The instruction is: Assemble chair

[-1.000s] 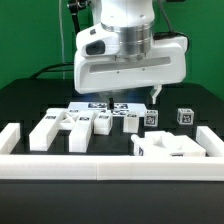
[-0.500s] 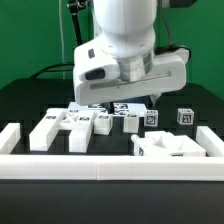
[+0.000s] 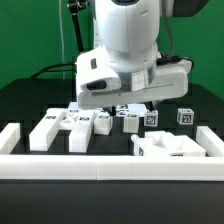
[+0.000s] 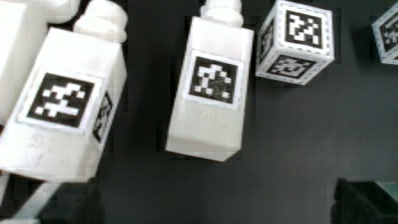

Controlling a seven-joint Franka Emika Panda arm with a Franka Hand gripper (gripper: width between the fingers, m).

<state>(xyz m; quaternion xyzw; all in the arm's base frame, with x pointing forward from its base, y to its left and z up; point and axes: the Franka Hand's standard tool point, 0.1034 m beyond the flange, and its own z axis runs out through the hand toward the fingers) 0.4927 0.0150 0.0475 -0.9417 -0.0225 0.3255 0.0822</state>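
Over the table (image 3: 25,100) centre, above tagged bars (image 4: 217,90): gripper (image 3: 124,104) has swivelled since a second ago; jaws apart, empty. Probably lining up on one bar.

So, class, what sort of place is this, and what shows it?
Probably a robotics lab bench: a robot arm over a black table, white tagged parts, and a white rail fencing them in.
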